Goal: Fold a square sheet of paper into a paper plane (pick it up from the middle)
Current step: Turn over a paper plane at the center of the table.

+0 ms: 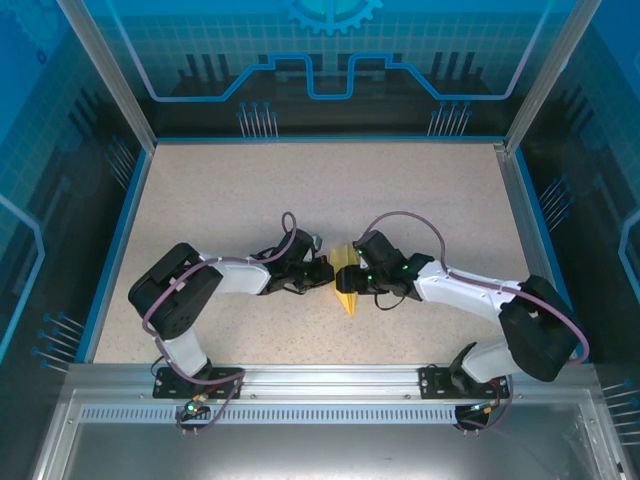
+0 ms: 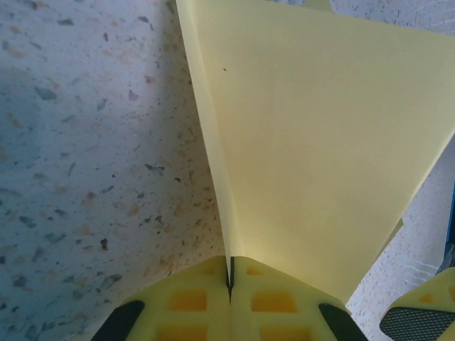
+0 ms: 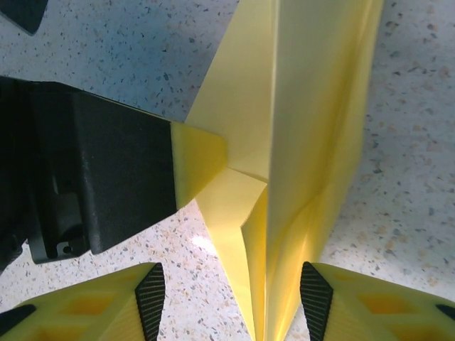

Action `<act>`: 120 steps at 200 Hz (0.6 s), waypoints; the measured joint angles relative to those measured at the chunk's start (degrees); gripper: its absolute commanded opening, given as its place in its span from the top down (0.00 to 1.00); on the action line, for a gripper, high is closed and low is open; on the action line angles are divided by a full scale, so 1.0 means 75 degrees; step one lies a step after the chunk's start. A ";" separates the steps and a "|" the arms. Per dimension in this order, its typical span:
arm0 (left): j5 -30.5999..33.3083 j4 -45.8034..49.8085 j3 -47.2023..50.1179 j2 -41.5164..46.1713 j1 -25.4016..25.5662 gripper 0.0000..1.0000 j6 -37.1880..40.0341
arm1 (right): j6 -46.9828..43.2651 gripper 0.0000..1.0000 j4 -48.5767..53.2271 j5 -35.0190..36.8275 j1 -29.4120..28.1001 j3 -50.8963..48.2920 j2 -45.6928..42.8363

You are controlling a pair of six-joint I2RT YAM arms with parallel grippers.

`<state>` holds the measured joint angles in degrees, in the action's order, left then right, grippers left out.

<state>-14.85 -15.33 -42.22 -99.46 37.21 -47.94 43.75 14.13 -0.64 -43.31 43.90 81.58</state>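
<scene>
Speckled beige worktop (image 1: 250, 200) lay inside a blue-walled enclosure. Near its middle, between the two arms' heads, sat the folded yellow paper (image 1: 347, 285), its pointed end toward the arm bases. The left gripper (image 2: 230, 273) was clamped tight on one fold of it. The right gripper (image 3: 231, 291) straddled the paper with jaws partly apart, one pad (image 3: 151, 302) clear of the sheet.

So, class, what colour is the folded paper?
The paper is plain pale yellow, clearest in the left wrist view.
</scene>
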 measured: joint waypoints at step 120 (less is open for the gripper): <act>0.0003 0.0000 0.0000 0.0026 0.0000 1.00 0.0003 | 0.0175 0.56 0.0723 0.0478 -0.0227 0.0737 0.1183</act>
<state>-14.83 -15.33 -42.22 -99.26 37.21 -47.92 45.06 19.55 2.94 -45.01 49.43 90.45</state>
